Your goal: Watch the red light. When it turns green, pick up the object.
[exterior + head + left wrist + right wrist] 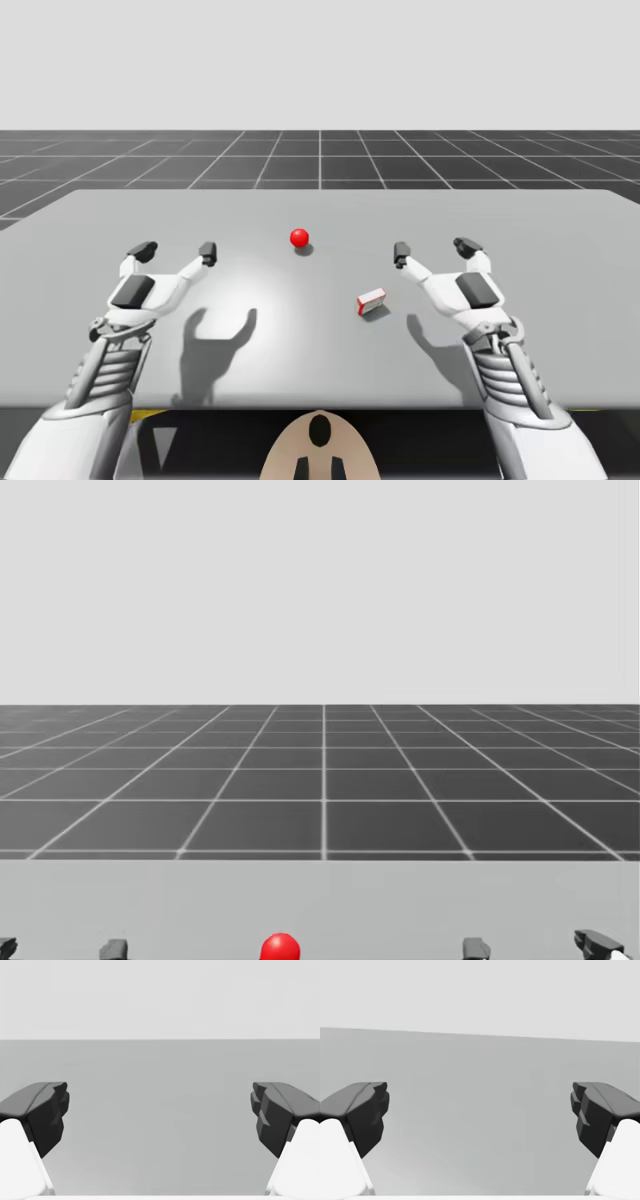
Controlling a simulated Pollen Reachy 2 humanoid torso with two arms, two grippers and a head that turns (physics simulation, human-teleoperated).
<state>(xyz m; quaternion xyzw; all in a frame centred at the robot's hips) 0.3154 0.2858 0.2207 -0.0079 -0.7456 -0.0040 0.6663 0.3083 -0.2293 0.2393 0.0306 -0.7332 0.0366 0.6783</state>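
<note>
Grey table [100, 215]: red light [299, 237], small box [371, 300]

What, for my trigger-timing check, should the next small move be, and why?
Probably none yet: hold position and watch. The light is red, not green. The small red-and-white box lies untouched on the table, nearer the open right hand, so that hand looks best placed once green shows.
</note>
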